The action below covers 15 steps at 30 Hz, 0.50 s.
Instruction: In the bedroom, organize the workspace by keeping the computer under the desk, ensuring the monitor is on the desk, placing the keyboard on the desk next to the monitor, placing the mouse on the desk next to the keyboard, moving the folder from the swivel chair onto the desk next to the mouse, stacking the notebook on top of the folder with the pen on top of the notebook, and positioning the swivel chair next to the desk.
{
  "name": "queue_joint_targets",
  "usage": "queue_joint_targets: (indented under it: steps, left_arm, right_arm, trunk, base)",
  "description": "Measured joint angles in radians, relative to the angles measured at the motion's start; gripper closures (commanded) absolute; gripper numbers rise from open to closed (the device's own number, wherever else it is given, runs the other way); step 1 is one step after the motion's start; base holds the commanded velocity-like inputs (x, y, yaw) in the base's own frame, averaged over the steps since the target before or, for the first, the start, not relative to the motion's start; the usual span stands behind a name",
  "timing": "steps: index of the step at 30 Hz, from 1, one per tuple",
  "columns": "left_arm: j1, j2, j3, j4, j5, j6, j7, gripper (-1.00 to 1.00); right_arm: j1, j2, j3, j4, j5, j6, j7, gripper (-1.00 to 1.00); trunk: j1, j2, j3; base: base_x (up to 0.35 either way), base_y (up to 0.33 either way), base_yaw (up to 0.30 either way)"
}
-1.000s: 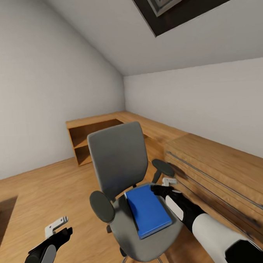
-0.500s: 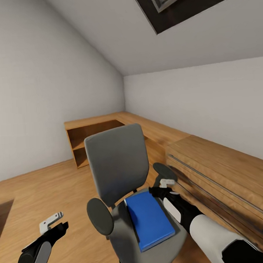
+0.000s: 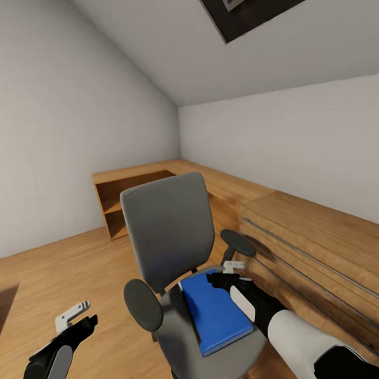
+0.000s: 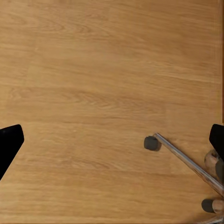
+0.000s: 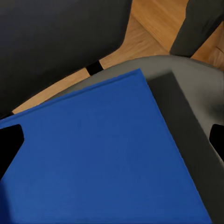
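- The blue folder (image 3: 215, 312) lies flat on the grey seat of the swivel chair (image 3: 169, 235), in front of the chair back.
- The right end effector (image 3: 224, 276) hovers just above the folder's far edge, with its fingers spread wide and holding nothing.
- The left end effector (image 3: 74, 321) hangs open over the wooden floor (image 3: 60, 270), left of the chair.
- Low wooden cabinets (image 3: 304, 238) stand along the wall, right of the chair.
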Motion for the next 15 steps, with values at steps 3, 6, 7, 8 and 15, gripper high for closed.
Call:
queue_joint_targets:
  steps: [3, 6, 7, 8, 15]
  left_arm:
    - [0.001, 0.0, 0.001, -0.037, 0.0, 0.002, 0.0, -1.0]
    - [0.001, 0.0, 0.001, -0.051, 0.0, 0.002, 0.0, -1.0]
    - [0.001, -0.001, 0.001, -0.052, 0.0, 0.002, 0.0, -1.0]
    - [0.001, -0.001, 0.001, -0.054, 0.0, 0.002, 0.0, -1.0]
    - [0.002, 0.0, 0.002, -0.058, 0.001, 0.002, 0.0, -1.0]
  right_arm:
    - [0.0, 0.0, -0.002, 0.0, 0.0, 0.0, 0.0, -1.0]
    - [0.0, -0.001, -0.003, 0.0, -0.001, 0.001, -0.001, -1.0]
    - [0.0, -0.002, -0.003, 0.0, -0.001, 0.001, -0.001, -1.0]
    - [0.0, -0.002, -0.003, 0.0, -0.001, 0.002, -0.001, -1.0]
    - [0.0, -0.004, -0.006, 0.0, 0.001, 0.008, -0.005, -1.0]
  trunk:
    - [0.011, -0.021, -0.009]
    - [0.023, -0.042, -0.019]
    - [0.027, -0.049, -0.022]
    - [0.031, -0.056, -0.025]
    - [0.058, -0.105, -0.047]
  base:
    - [0.0, 0.0, 0.0]
    - [0.0, 0.0, 0.0]
    - [0.0, 0.0, 0.0]
    - [0.0, 0.0, 0.0]
    - [0.0, 0.0, 0.0]
